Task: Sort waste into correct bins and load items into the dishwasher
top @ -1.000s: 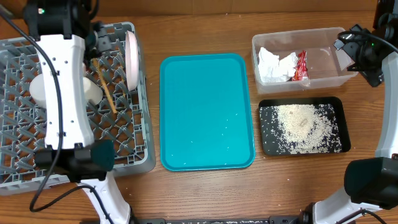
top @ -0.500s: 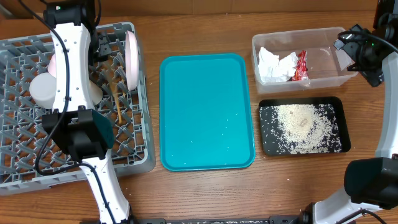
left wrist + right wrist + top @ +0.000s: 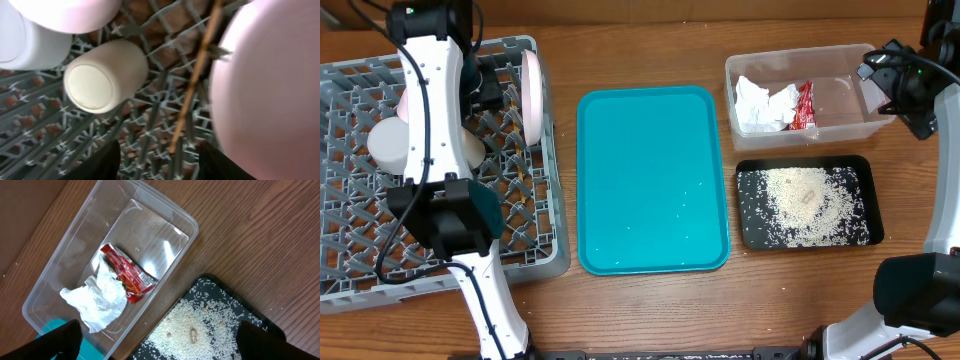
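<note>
Left gripper (image 3: 160, 164) spread, pinched shut a second ago; chopsticks (image 3: 196, 75) released onto dish rack (image 3: 150, 115) beside plate (image 3: 270, 90) | right gripper (image 3: 162, 342) spread wide, unmoved over clear tub (image 3: 167, 216)

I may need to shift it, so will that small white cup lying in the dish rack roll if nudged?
Probably a little: the cup lies on its side, and its round wall looks smooth. The lattice of the dish rack would likely stop it soon. It looks rigid and fairly light, though that is a guess.
</note>
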You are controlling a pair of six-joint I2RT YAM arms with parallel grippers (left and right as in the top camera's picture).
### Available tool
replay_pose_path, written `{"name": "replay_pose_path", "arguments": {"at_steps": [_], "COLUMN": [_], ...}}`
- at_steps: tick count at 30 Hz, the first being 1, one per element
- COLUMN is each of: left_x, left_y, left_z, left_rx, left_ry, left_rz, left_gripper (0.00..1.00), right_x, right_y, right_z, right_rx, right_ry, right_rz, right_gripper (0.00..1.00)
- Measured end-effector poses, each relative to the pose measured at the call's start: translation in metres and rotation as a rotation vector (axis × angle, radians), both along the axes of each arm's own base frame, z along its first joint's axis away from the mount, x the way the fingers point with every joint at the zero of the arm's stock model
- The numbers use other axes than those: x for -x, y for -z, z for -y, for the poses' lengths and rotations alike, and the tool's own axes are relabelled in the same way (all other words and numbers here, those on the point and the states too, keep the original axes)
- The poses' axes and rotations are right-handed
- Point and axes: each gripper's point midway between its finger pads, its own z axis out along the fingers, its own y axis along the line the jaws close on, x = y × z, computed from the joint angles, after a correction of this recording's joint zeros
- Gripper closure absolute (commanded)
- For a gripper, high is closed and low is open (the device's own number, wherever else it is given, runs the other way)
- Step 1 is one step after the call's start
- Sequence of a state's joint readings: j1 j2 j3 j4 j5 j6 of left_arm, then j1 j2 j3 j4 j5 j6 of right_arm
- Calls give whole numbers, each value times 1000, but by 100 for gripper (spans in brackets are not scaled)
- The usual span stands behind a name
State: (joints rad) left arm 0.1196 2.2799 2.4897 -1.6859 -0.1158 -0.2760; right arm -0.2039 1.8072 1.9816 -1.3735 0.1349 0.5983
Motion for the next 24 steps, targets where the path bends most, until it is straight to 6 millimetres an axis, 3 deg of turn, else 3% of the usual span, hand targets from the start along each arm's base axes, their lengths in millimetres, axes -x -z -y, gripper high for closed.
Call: {"name": "replay_pose_path", "arguments": {"at_steps": [3, 6, 10, 15, 19, 24], "left_x": [0, 6, 27, 85, 138, 186], "left_y": [-14, -43, -107, -187, -199, -167], "left_z": [11, 20, 25, 44, 66, 85], "left_rx": [59, 93, 89, 118, 158, 201], "left_ry": [12, 26, 46, 82, 128, 168], "left_rz": [46, 120, 279, 490, 510, 418], "left_gripper": [45, 39, 34, 34, 35, 35], "right_x": [0, 0, 0, 0, 0, 0], "right_y": [0, 0, 0, 0, 0, 0], "right_z": [0, 0, 0, 0, 0, 0], "right_rx": [0, 0, 0, 0, 0, 0], "right_ry": [0, 0, 0, 0, 0, 1], "right_rz": [0, 0, 0, 0, 0, 0], "right_gripper": [0, 0, 0, 0, 0, 0]}}
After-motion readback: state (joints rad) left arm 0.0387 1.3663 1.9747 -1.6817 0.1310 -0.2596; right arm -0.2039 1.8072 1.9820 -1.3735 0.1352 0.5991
